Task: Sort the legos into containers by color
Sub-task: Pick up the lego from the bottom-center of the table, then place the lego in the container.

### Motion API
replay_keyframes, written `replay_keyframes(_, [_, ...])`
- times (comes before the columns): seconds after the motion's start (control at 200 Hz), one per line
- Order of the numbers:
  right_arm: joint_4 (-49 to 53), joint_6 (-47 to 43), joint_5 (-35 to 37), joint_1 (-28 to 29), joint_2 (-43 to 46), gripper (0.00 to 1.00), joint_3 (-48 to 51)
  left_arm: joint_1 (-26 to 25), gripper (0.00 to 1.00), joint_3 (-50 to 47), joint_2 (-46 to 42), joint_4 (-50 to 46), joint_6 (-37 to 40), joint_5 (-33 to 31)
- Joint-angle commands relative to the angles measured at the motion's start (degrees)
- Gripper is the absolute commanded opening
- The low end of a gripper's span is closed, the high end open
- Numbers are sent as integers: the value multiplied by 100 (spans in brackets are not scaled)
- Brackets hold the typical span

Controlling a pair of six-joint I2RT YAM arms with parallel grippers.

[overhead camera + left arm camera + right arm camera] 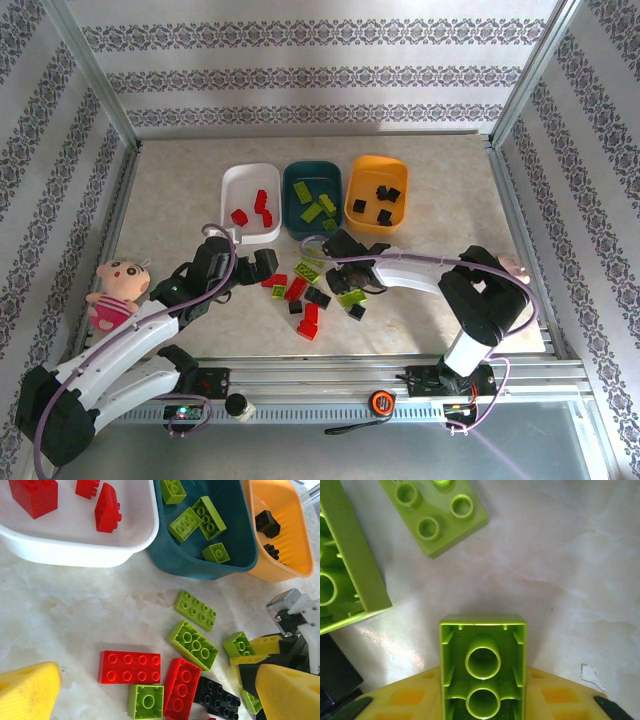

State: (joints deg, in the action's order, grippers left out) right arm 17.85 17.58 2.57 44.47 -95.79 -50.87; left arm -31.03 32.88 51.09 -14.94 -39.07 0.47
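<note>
**Colour sorting partly done**

The pale marbled counter (pixel 180 200) is carrying a dark teal shallow plastic tub (pixel 286 205), with a white shallow plastic tub (pixel 240 185) sitting just left of it and an orange shallow plastic tub (pixel 370 170) just right. In front of the white tub, the left fingers (pixel 30 690) are hanging spread wide, while in front of the teal tub the right fingers (pixel 405 697) are clenching an overturned lime green plastic brick (pixel 482 665). Loose red, lime and black bricks (pixel 131 667) are lying there too.
</note>
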Motion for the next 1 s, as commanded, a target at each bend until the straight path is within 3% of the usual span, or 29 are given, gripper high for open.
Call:
replay_keyframes(0.0, [23,-22,128,-59,516,28,31,1,100,-38,-128,-314,14,-202])
replay_keyframes(0.145, [-61,-178,-203,-243,1044,23,-335,6,100,-138,-283,-370,17,-284])
replay_keyframes(0.255, [-147,-190,-506,-394,868,23,-988,9,100,-273,-408,-334,-47,-320])
replay_keyframes(0.7, [-563,322,-483,-844,-1956,28,-3657,9,100,-593,-776,-560,-142,-192])
replay_keyframes(0.775, [-511,421,-481,-861,-2234,34,-3973,4,100,-682,-866,-545,-164,-171])
replay_keyframes(0.904, [-454,569,-400,-879,-2361,63,-4179,8,100,-702,-914,-616,-116,-155])
replay_keyframes(0.994, [-523,598,-354,-881,-2180,70,-4100,4,100,-679,-890,-624,-79,-134])
